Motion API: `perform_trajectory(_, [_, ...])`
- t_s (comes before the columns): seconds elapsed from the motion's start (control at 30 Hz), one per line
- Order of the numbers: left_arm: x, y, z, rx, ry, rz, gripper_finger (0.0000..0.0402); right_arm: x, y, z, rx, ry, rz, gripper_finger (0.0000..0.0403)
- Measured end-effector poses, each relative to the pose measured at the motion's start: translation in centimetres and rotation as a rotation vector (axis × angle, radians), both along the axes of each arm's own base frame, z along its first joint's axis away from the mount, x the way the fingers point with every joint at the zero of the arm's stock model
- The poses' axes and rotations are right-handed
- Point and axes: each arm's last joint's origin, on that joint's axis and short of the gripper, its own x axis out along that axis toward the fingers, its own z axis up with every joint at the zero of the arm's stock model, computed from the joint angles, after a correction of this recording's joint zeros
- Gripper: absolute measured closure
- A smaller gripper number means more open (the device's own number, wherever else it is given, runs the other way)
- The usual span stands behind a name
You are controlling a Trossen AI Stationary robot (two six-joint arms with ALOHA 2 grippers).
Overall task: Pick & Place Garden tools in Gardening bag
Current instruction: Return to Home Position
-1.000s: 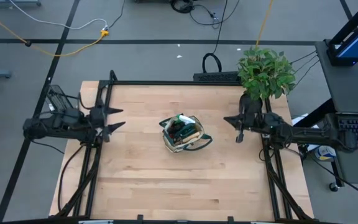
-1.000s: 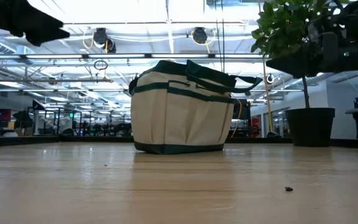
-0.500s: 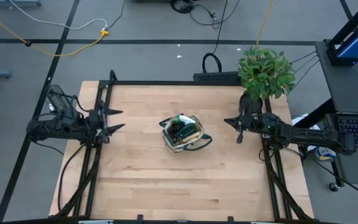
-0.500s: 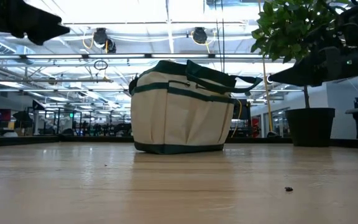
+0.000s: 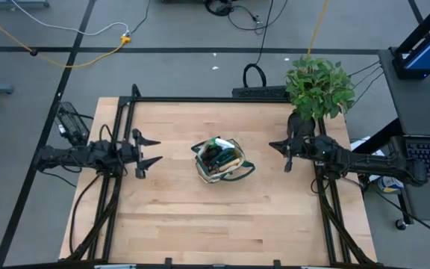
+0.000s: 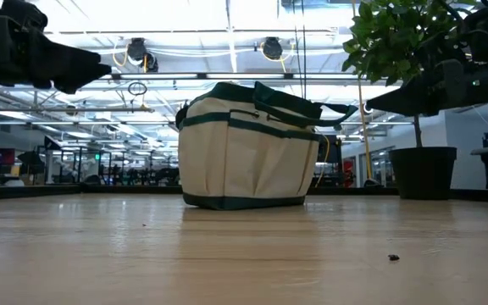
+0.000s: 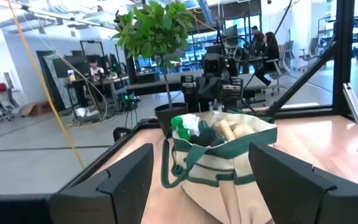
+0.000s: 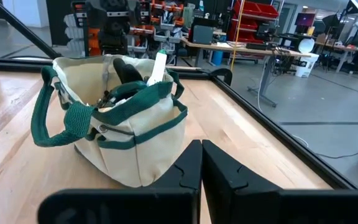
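Note:
The tan gardening bag point(image 5: 218, 159) with dark green trim stands upright on its base in the middle of the table; it also shows in the low view point(image 6: 246, 144). Garden tools stick out of its top: a green spray bottle point(image 7: 180, 125), wooden handles point(image 7: 230, 129) and a dark handle point(image 8: 126, 70). My left gripper point(image 5: 151, 152) is open and empty, left of the bag, above the table. My right gripper point(image 5: 281, 155) is shut and empty, right of the bag, its fingers together in the right wrist view point(image 8: 201, 171).
A potted green plant point(image 5: 318, 88) in a black pot point(image 6: 422, 173) stands at the far right corner, close to my right arm. A black frame point(image 5: 200, 99) runs along the table's far and side edges. People sit in the room beyond point(image 7: 263, 43).
My left gripper has moved toward the bag, away from the table's left edge. My right gripper has moved a little in the low view and then kept still. The bag has not moved.

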Motion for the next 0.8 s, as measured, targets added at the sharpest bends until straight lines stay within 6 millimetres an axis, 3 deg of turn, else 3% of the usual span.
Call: perform_trajectory(0.8, [0.03, 0.03, -0.36, -0.008, 0.038, 0.01, 0.0133, 0.0, 0.0, 0.0, -0.001, 0.001, 0.0, 0.0403])
